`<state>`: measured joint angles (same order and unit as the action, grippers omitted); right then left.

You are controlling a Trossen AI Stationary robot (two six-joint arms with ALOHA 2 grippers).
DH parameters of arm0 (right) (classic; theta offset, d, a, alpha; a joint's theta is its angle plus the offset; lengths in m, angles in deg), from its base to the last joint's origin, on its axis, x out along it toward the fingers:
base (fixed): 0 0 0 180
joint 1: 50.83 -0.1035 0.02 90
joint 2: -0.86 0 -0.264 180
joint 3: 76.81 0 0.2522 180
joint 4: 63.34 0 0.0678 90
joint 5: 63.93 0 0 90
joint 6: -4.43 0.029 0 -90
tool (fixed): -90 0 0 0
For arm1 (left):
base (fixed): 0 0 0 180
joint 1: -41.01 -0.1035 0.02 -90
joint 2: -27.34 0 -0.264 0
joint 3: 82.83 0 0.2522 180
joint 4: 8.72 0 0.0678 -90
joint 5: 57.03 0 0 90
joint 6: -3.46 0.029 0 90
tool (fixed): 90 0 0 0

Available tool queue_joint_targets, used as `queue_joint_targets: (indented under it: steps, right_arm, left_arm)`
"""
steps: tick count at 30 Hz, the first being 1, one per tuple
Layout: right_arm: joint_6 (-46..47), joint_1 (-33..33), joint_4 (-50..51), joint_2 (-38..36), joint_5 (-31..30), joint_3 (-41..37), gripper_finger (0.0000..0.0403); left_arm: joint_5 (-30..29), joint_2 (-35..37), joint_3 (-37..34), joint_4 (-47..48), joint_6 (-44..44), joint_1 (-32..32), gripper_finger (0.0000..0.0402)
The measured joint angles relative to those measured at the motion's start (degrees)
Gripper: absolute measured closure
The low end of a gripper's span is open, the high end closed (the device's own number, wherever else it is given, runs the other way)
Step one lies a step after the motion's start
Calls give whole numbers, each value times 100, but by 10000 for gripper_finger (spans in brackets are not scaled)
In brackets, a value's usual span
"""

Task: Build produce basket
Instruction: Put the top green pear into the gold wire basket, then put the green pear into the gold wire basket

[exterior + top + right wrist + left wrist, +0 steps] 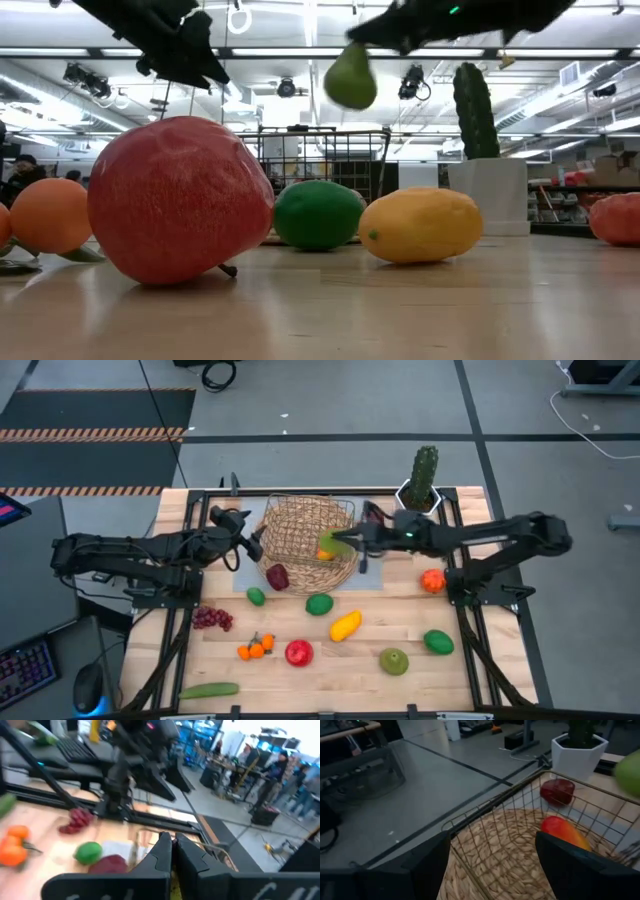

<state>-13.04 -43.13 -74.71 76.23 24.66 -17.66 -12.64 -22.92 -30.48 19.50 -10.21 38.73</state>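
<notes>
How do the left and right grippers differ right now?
The left gripper is open; the right gripper is shut. The left gripper holds nothing; the right gripper has the green pear hanging from it. The left gripper sits at the left edge of the basket; the right gripper reaches over its right part. Both are at the basket.

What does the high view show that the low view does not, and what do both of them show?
Only the high view: the cucumber, the grapes and the wicker mat under the basket. Only the low view: the room's ceiling lights. Both: the cactus, the red apple, the yellow fruit, the lime, the open left claw at the basket's rim, and the right claw shut on the pear above it.
</notes>
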Motion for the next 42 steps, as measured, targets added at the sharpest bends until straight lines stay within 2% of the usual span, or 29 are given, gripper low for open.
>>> queue_joint_targets:
  steps: [3,7,10,14,17,22,26,29,35,42]
  right_arm:
    - [84,174,-252,506,-1,175,386]
    - [308,353,-645,931,1,276,368]
    - [426,453,-655,1069,1,276,364]
    - [415,493,-612,1132,61,278,348]
    - [479,488,-561,1145,198,278,309]
    - [715,347,-398,909,102,273,218]
    - [875,-100,-44,324,106,284,163]
    - [1170,-564,712,-135,-4,284,144]
    - [1920,-1616,2189,-723,-436,278,148]
    - [3090,-2489,2983,-801,-517,236,163]
  left_arm:
    - [-27,2,-66,-98,-57,17,104]
    - [-119,5,-640,-771,-26,104,104]
    - [-204,7,-1100,-1596,395,46,104]
    - [-240,92,-1304,-2041,507,-19,104]
    - [-153,133,-1299,-2326,636,45,104]
    - [428,131,-1298,-2778,816,204,104]
    - [588,131,-1298,-2784,840,316,104]
    - [588,131,-1298,-2795,841,356,104]
    - [630,129,-1298,-2798,752,354,104]
    - [688,127,-1298,-2856,678,425,104]
